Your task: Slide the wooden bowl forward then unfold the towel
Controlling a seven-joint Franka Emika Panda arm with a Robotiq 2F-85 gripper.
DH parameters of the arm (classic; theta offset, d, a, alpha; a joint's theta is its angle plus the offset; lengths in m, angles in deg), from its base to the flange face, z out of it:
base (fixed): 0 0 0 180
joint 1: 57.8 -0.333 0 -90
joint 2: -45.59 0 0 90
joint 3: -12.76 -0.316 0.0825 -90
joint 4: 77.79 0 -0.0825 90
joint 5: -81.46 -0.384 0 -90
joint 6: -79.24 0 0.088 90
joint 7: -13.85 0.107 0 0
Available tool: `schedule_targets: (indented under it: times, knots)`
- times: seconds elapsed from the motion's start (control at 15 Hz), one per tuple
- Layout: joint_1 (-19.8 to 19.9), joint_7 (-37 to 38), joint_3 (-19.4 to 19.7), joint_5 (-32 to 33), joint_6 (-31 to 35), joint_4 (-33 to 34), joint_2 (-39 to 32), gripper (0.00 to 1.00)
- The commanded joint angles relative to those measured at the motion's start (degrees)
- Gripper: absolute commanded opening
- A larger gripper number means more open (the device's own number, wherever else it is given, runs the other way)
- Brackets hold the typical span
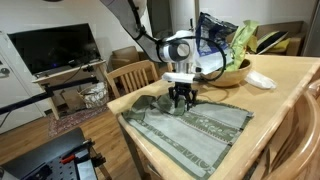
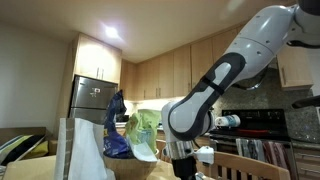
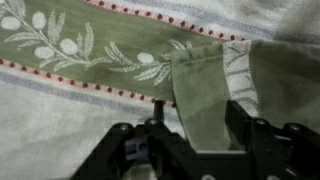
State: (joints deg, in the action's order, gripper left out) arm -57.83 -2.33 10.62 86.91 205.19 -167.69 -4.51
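The grey-green towel [image 1: 205,125] lies on the wooden table [image 1: 285,105] with one part folded over. In the wrist view its olive-branch stripe [image 3: 70,45] runs across, and a folded flap's left edge reaches down between my fingers. My gripper [image 3: 200,112] points down onto the towel's far edge [image 1: 181,99], open, with the right finger over the flap and a small gap on the left. The wooden bowl [image 1: 236,72] stands just behind the gripper and is filled with bags. In the low exterior view the gripper [image 2: 183,166] hangs at table height.
A crumpled white plastic wrapper sits to the right of the bowl. A blue bag [image 1: 212,35] and green leafy packaging [image 1: 241,38] rise out of the bowl. A wooden chair [image 1: 132,76] stands at the table's far side, and the table's near edge [image 1: 150,150] borders the towel.
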Motion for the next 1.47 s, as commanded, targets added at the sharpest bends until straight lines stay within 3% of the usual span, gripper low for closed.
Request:
schedule_targets:
  times: [0.0,0.33,0.73,0.8,0.87,1.4]
  knots:
    - [-0.6,1.5,0.1,0.9,-0.1,0.6,0.0,0.35]
    - [-1.5,2.2,0.5,1.8,1.1,-0.2,1.1,0.0]
    - [-3.4,4.2,1.6,4.5,2.5,-0.7,1.5,0.01]
    - [-3.6,4.7,1.7,5.0,2.8,-0.7,1.6,0.2]
    - [-3.7,5.3,1.9,5.3,2.9,-0.7,1.7,0.02]
    - [-4.4,7.5,3.1,7.3,5.5,-3.1,4.9,0.01]
